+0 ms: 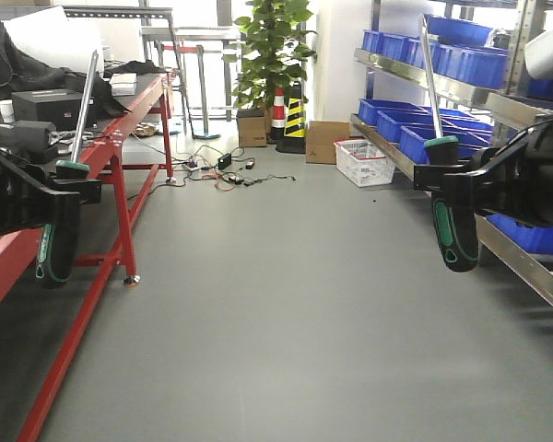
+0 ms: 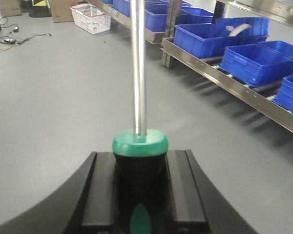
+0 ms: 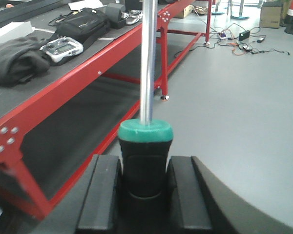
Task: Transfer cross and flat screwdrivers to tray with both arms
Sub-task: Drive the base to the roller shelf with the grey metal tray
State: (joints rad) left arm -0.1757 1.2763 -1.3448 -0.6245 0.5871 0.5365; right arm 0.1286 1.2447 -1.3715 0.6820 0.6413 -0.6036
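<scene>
Nearest you, the left arm (image 1: 14,198) has its jaws clamped on the black-and-green handle of the left screwdriver (image 1: 57,244). The butt hangs below the jaws, and the silver shaft rises above them with its top leaning a little to the right. In the left wrist view, the two black pads press the handle from either side just under its green collar.

Opposite it, at much the same height, the right arm (image 1: 530,175) holds the right screwdriver (image 1: 453,235) the same way. Its jaws are closed on the handle, the butt is down, and the shaft points up and tips slightly left. Both tools hang in the air above the grey floor (image 1: 286,304), well apart from each other.

Beside your left arm runs the red table (image 1: 134,110), which carries a black box (image 1: 46,106), dark bags (image 3: 83,27) and a white handheld controller (image 3: 62,47). Beside your right arm runs a metal shelf (image 1: 525,267) lined with blue bins (image 1: 419,143). From the front, the right screwdriver's handle shows against the shelf edge, and you cannot tell how much room separates them.

Farther down the aisle, a white basket (image 1: 364,164) and a cardboard box (image 1: 324,143) sit by the shelf's foot. Loose cables (image 1: 230,173) trail across the floor near the table's end. Behind them stand a red-and-white cone (image 1: 278,110), a black-and-yellow cone (image 1: 295,120) and a tall potted plant (image 1: 272,46).
</scene>
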